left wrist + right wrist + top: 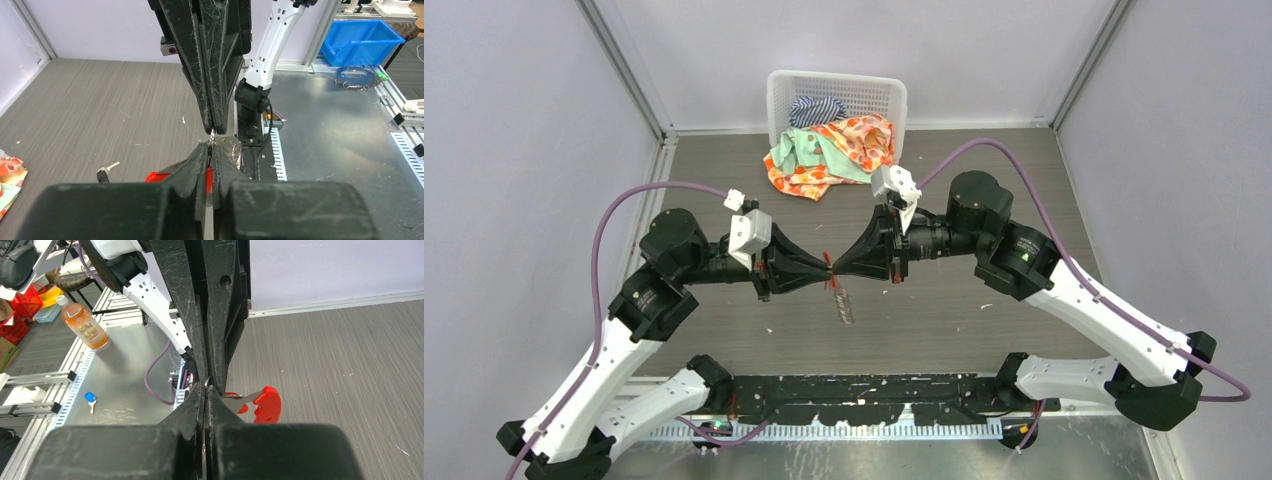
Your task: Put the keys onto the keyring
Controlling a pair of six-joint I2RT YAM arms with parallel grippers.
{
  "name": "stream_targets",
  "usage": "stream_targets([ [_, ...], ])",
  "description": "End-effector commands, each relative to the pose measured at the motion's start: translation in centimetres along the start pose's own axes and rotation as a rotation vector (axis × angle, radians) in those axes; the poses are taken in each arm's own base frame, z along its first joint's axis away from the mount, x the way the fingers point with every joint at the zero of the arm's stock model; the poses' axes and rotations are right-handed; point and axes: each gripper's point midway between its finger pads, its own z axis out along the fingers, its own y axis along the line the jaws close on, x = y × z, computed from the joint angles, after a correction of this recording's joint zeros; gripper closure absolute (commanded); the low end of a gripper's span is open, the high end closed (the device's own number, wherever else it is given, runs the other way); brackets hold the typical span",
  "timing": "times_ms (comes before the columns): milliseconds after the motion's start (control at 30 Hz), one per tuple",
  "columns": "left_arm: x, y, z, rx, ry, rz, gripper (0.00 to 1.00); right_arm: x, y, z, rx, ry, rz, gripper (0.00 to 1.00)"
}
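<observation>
Table (724, 330) is grey-brown with fine wood-grain streaks; basket (864, 93) is white mesh; the cloths are orange floral (864, 140), mint green (799, 152) and navy-and-white striped (816, 108); cable (994, 143) is purple; left gripper (821, 268) and right gripper (836, 266) are both black; red-headed key (267, 404) has a silver blade; the other key (102, 175) has a black head; keyring (842, 305) looks silvery.

Left claw (822, 271) and right claw (837, 268) closed, tip-to-tip.

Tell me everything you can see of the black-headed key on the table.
The black-headed key is small: a dark, plastic-looking head and a short silvery blade. It lies flat on the grey wood-grain table, loose, nothing else touching it, its blade pointing away from the left wrist camera and to the right.
</observation>
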Motion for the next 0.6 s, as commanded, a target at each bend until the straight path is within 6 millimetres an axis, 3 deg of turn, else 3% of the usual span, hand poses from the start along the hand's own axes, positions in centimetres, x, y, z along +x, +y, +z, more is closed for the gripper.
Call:
stream_targets([
  [0,-1.2,-0.6,-0.3,0.015,-0.028,0.044,0.98,-3.2,0.8,-0.4,-0.016,-0.075,-0.070,0.99],
  [100,-1.4,-0.2,-0.4,-0.008,-0.032,0.049,0.99,-3.0,0.6,-0.5,-0.001,-0.062,-0.066,0.98],
  [200,-1.1,0.0,-0.4,-0.017,-0.010,0.038,0.99,-2.4,-0.1,-1.2,0.054,-0.002,-0.076,0.78],
  [433,0.3,-0.2,0.0,0.023,0.088,-0.068,0.99,-1.4,-1.0,-2.7,0.104,0.222,-0.144,0.54],
  [567,0.1,-0.4,0.1,0.045,0.099,-0.078,0.99,-0.6,-1.3,-2.8,0.083,0.310,-0.154,0.51],
])
